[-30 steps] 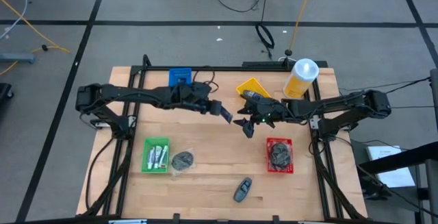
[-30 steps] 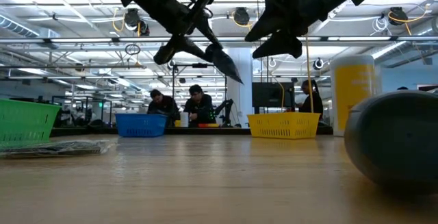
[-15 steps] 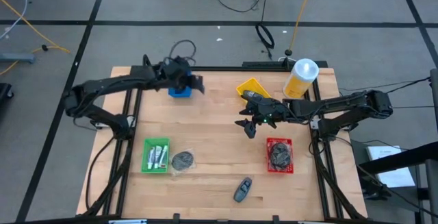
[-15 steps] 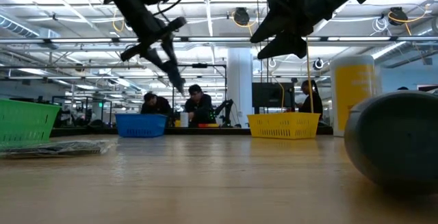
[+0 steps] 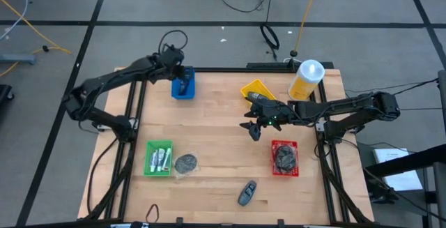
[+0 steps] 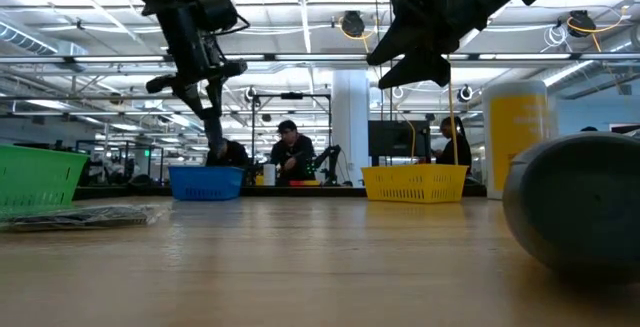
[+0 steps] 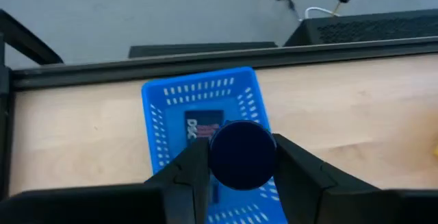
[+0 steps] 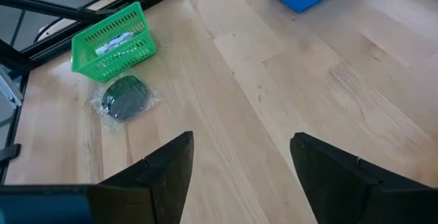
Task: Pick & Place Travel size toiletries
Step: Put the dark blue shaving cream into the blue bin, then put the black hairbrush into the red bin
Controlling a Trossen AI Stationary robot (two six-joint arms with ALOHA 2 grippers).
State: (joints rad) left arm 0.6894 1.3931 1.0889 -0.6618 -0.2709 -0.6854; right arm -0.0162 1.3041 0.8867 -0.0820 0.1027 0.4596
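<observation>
High view from above shows the wooden counter (image 5: 216, 144) with both dark arms reaching in over it. Largest of the loose things is the yellow bottle with a white cap (image 5: 305, 80), standing upright at the far right corner, just beside the yellow tray (image 5: 256, 88). Over at the far left sits the blue tray (image 5: 183, 86), with one dark-blue mini tube (image 7: 202, 126) already lying inside it, label up. Near the left front is the green tray (image 5: 158, 158), which carries small white tubes (image 5: 162, 159). The red tray (image 5: 284, 158) on the right holds grey wrapped pads (image 5: 283, 157).

Just beside the green tray, on the bare wood, lies another grey round wrapped pad (image 5: 186, 163). A dark-grey oblong piece (image 5: 246, 192) rests alone near the front edge, well apart from the trays.

Left hand (image 5: 183, 83) hangs right above the blue tray, its two fingers (image 7: 301, 176) pinching a second dark-blue mini tube (image 7: 241, 154), seen end-on in the wrist view and pointing down into the tray.

Right hand (image 5: 252, 127) hovers over the middle of the counter, between the yellow and red trays, fingers (image 8: 332, 166) spread wide with nothing between them.
</observation>
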